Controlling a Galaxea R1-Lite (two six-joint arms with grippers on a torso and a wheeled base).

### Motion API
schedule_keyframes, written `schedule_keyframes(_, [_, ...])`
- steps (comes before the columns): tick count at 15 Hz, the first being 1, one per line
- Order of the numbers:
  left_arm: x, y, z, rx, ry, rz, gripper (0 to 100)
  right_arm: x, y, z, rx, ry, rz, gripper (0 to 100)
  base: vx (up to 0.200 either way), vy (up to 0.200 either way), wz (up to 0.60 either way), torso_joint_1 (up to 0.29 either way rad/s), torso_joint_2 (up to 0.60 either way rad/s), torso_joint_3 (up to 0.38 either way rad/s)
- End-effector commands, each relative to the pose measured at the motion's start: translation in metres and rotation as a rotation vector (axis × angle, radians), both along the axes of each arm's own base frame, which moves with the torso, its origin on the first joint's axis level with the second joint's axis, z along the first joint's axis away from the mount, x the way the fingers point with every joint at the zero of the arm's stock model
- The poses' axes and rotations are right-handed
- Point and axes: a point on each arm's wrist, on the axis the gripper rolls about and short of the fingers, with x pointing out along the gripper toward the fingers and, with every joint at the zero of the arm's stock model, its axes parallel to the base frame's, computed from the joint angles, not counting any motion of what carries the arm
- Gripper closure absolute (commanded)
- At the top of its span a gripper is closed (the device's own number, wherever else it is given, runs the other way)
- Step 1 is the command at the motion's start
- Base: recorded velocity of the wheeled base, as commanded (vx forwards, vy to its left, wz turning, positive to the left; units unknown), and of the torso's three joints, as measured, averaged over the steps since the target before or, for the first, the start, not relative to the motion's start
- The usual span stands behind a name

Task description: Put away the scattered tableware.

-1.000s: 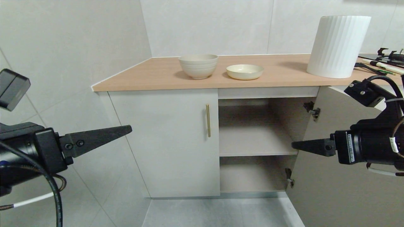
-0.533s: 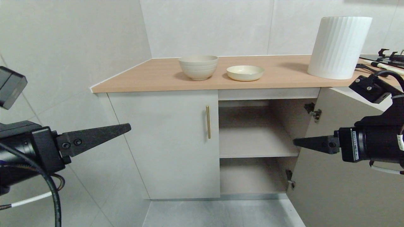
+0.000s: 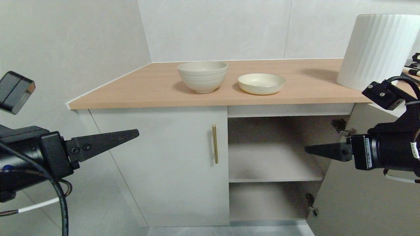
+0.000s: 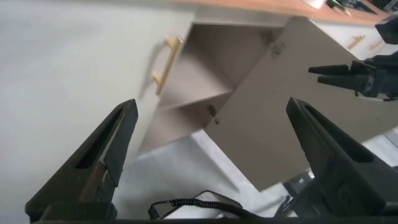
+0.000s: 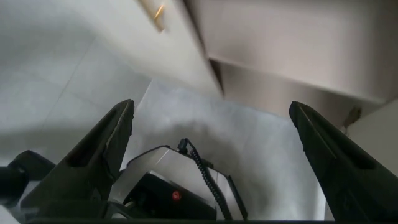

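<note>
While the bowl (image 3: 202,76) and the shallow dish (image 3: 261,83) sit just apart on the counter (image 3: 147,91), above the open cabinet shelf (image 3: 272,164), the left gripper (image 3: 131,134) and right gripper (image 3: 310,150) hang below counter level, both spread wide and empty. A clean pickup likely means rising above one rim and straddling its wall squarely before closing.

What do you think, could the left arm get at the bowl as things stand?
Probably yes: the bowl stands uncovered near the front of the counter, and the open left hand hangs lower, to its left, with nothing between.
</note>
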Motion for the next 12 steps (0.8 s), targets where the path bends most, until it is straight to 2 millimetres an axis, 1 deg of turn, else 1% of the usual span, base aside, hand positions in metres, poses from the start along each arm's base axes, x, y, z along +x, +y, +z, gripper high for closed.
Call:
schedule_keyframes(1, [0.0009,-0.0002,-0.0007,0.000,0.004,0.000,0,-0.0010,-0.0004,-0.0016,-0.003,0.005,0.003,0,0.000,0.000,0.00,0.000,0.00,0.000])
schedule_keyframes(9, [0.0001,-0.0002,-0.0001,-0.002,0.000,-0.006,0,0.0003,0.0003,-0.0040,-0.005,0.002,0.004,0,0.000,0.000,0.00,0.000,0.00,0.000])
schedule_keyframes(12, [0.0019,-0.0006,-0.0018,0.000,0.009,-0.006,0,0.0021,0.0012,-0.0063,0.004,-0.018,0.005,0,0.000,0.000,0.00,0.053,-0.24,-0.220])
